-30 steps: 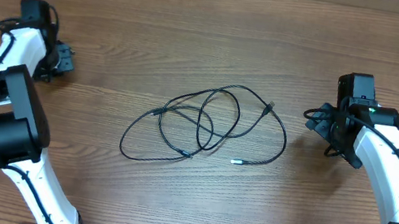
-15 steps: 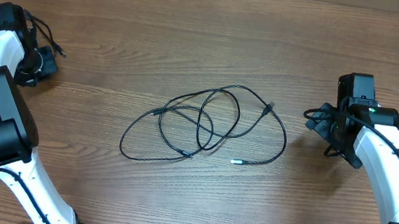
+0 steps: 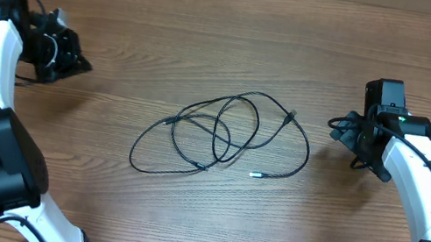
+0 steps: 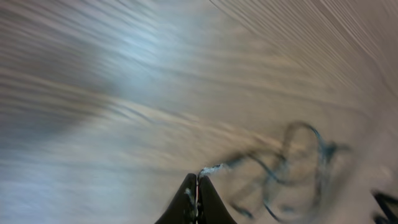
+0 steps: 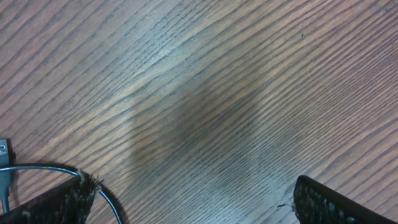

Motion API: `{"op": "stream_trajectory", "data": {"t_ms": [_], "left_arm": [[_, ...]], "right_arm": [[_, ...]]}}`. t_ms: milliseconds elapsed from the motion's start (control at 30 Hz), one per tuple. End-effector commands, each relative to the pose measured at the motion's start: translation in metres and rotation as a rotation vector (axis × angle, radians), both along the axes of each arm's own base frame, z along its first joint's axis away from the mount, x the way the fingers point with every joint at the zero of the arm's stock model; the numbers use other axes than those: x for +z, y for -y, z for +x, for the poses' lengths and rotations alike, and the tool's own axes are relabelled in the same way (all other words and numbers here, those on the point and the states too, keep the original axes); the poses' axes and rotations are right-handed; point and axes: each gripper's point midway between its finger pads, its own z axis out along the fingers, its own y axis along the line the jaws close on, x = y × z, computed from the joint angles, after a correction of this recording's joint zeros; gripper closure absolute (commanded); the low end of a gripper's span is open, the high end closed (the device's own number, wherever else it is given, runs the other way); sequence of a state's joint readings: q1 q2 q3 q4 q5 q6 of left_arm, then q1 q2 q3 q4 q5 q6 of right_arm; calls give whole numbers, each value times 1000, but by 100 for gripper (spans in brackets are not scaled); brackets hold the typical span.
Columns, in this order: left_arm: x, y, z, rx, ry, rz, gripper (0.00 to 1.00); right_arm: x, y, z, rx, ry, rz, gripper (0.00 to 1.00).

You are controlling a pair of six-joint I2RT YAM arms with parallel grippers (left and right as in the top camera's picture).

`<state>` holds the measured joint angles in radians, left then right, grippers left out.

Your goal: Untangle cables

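Observation:
The cables (image 3: pixel 222 135) are thin black cords lying in overlapping loops at the table's middle, with a silver-tipped plug end (image 3: pixel 255 174) and a dark plug end (image 3: pixel 291 115). They show blurred in the left wrist view (image 4: pixel 292 165), and one strand shows in the right wrist view (image 5: pixel 37 169). My left gripper (image 3: pixel 79 63) is far left of the cables, its fingers (image 4: pixel 196 186) pressed together on another thin black cable. My right gripper (image 3: pixel 340 130) is open and empty, just right of the loops.
The wooden table (image 3: pixel 231 35) fills the view. Thicker black arm wires hang at the left arm (image 3: pixel 36 5) and the right wrist (image 3: pixel 349 122).
My left arm has swung up and turned, so its gripper now points right toward the cables. The right arm and the cables have not moved.

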<state>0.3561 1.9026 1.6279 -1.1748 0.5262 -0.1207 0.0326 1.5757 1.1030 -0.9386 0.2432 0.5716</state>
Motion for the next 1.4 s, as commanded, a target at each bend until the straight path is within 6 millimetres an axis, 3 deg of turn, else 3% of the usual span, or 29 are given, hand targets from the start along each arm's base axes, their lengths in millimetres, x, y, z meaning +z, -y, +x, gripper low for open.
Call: {"op": "stream_trajectory", "data": {"t_ms": [0, 233, 600, 967, 1167, 1267, 1367], "left_arm": [[-4, 37, -2, -87, -10, -72, 96], [-48, 95, -13, -268, -36, 6, 96], [-100, 192, -42, -504, -10, 73, 96], [-100, 305, -96, -822, 58, 54, 96], [-85, 334, -97, -903, 131, 82, 96], [-85, 327, -85, -834, 129, 173, 95], [-91, 310, -75, -746, 108, 280, 84]], "right_arm": [[2, 5, 0, -6, 7, -15, 0], [2, 5, 0, -6, 7, -15, 0], [2, 5, 0, -6, 7, -14, 0], [2, 5, 0, -6, 7, -14, 0], [2, 5, 0, -6, 7, -15, 0], [2, 5, 0, -6, 7, -15, 0], [2, 5, 0, -6, 7, -15, 0]]}}
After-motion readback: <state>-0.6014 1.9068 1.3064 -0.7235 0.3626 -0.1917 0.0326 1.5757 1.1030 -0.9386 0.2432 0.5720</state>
